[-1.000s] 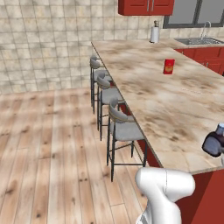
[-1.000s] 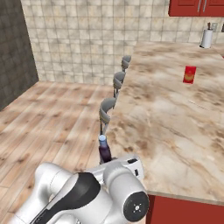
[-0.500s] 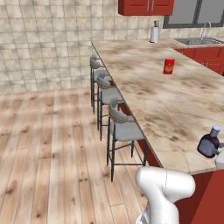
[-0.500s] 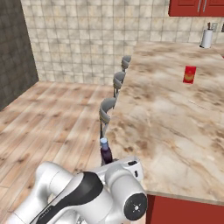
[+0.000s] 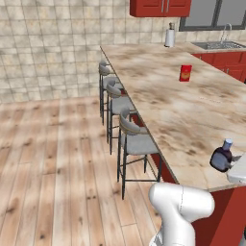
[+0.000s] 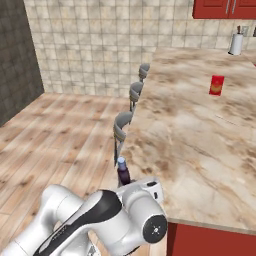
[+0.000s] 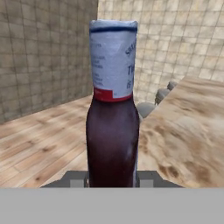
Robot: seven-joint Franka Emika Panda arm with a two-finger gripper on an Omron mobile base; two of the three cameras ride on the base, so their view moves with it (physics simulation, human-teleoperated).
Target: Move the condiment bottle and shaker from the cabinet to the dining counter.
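The condiment bottle (image 7: 113,131), dark with a pale cap, stands upright between my fingers (image 7: 147,179). My gripper (image 7: 112,180) is shut on its lower body. In the left base view the condiment bottle (image 5: 222,157) is over the near right corner of the dining counter (image 5: 173,96), with my gripper (image 5: 235,169) at the frame's right edge. From the right side the condiment bottle (image 6: 122,172) rises behind my arm at the dining counter's (image 6: 200,135) near edge. Whether it touches the top I cannot tell. The red wall cabinet (image 5: 158,7) (image 6: 225,7) hangs far back. The shaker is out of view.
A small red box (image 5: 185,73) (image 6: 216,85) stands mid-counter and a white paper-towel roll (image 5: 169,37) (image 6: 235,44) at the far end. Grey stools (image 5: 132,139) (image 6: 122,127) line the counter's left side above wood floor. A sink (image 5: 223,45) lies at the back right.
The held bottle has shifted slightly inward over the counter's near corner. The grip on it is unchanged.
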